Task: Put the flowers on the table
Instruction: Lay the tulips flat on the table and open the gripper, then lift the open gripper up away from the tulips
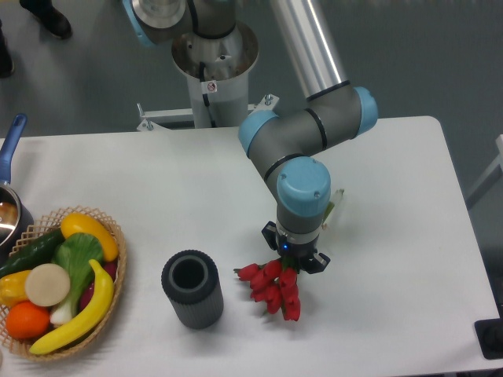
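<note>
The flowers (pixel 275 290), a bunch of red blooms, lie low over the white table (pixel 157 181) at its front middle. Their pale green stems (pixel 335 207) stick out to the upper right past the arm's wrist. My gripper (pixel 295 263) points straight down over the bunch, just above the blooms, and looks shut on the stems. The fingertips are partly in view past the wrist. I cannot tell whether the blooms touch the table. The dark ribbed vase (pixel 192 288) stands upright and empty to the left of the flowers.
A wicker basket (pixel 118 271) of fruit and vegetables sits at the front left. A pot with a blue handle (pixel 11 149) is at the left edge. The arm's base (pixel 212 63) stands behind the table. A dark object (pixel 491 339) is at the front right corner.
</note>
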Controlling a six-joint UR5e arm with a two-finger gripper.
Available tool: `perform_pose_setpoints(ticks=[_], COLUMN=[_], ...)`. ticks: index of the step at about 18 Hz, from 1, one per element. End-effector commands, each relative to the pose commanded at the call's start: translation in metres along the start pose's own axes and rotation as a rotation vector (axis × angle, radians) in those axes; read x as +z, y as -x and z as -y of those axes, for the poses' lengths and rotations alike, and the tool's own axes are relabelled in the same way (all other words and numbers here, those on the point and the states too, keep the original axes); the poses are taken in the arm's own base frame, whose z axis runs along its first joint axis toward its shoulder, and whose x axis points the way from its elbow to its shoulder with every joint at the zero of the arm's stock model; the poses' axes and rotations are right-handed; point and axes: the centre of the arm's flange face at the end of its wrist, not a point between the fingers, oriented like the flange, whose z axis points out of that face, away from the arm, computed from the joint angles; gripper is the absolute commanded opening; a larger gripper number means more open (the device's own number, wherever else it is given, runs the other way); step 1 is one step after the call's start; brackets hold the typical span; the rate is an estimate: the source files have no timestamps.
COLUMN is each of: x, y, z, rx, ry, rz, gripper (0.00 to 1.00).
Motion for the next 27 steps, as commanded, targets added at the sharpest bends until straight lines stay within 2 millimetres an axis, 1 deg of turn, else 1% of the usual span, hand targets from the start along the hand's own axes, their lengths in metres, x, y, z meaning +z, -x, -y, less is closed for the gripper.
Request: perform_pose_setpoints(ticks=[1,3,4,6,7,8,12,15,18,20,21,22,25,27], x=[0.0,0.002,0.001,0.0,0.0,-0.001,-0.009,-0.029,-0.06,-0.075,-0.078,-0.077,-0.076,-0.084], y=[0.0,0.0,0.0,0.0,0.0,0.0,-0.002,-0.008,-0.013,-0.014,-0.011,-0.008,0.0,0.006], z=[0.0,0.001,0.001,0.001,0.001,0.001,0.001,-0.002,-0.008,-0.014,-0.022,-0.027,-0.041,-0.055], rx=[0.0,0.0,0.002,0.002,0.0,0.0,0.003,0.003,0.0,0.0,-0.006,-0.011,-0.035,-0.059], ry=[0.0,0.001,0.0,-0.001,-0.001,-0.001,-0.004,-0.011,-0.028,0.0,0.035,0.056,0.059,0.058], rz=[0.0,-0.001,0.0,0.001,0.001,0.003,0.015,0.044,0.087,0.12,0.137,0.138,0.131,0.14], gripper=[0.72,0.79,0.84,0.91,0.96,0.99,1.0,1.0,1.0,1.0,1.0,1.0,1.0,1.0])
